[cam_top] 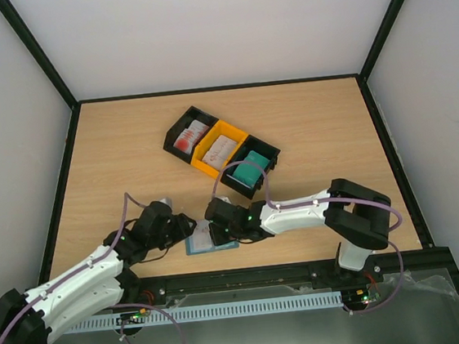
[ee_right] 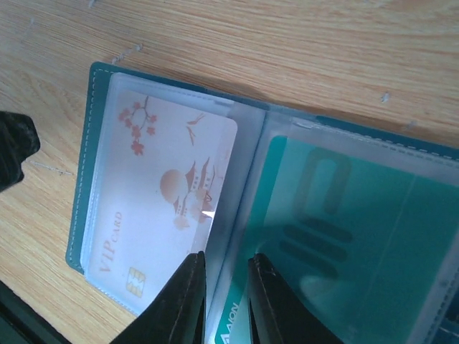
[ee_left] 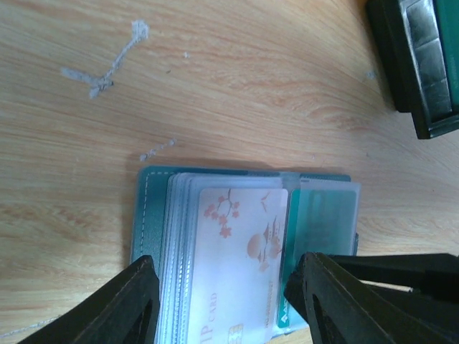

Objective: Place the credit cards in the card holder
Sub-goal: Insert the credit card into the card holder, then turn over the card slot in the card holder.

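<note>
Apart, the left jaws hover above the left edge of the open holder (ee_left: 147,208). At the fold, the right jaws stand only narrowly apart, one finger on either side of a clear sleeve (ee_right: 244,165). Whether they pinch it I cannot tell, though the pose suits lifting a page. Well beyond both, the bins (cam_top: 221,150) hold more cards (cam_top: 189,137). Left of the right jaws a VIP card (ee_right: 165,201) sits sleeved, and right of them lies a teal card (ee_right: 337,229).
</note>
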Motion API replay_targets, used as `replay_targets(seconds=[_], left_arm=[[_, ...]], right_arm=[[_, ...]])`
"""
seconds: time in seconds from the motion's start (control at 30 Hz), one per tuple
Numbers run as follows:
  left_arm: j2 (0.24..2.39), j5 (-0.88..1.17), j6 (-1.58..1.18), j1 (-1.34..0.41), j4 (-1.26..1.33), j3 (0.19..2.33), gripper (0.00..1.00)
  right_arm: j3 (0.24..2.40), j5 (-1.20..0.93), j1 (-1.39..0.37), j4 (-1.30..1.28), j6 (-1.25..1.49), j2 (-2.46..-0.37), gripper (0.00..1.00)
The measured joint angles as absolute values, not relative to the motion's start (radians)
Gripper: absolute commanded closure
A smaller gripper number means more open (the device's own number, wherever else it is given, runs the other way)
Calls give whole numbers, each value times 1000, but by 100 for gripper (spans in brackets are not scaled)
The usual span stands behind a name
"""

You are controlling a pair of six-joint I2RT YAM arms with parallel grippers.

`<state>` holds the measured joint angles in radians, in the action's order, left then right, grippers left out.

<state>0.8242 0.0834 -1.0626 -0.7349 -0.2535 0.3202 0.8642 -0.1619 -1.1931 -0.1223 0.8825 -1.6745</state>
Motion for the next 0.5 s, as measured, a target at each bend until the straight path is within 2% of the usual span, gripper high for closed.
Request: replay_targets(seconds=[0.27,0.5], left_arm=[[805,123,-1081,-735,-239,274,44],[805,130,-1081,-735,-231,274,50]], right_arm=[[863,-166,-1193,-99,882,-1704,83],[848,-145,-1193,-99,886,-1673,81]])
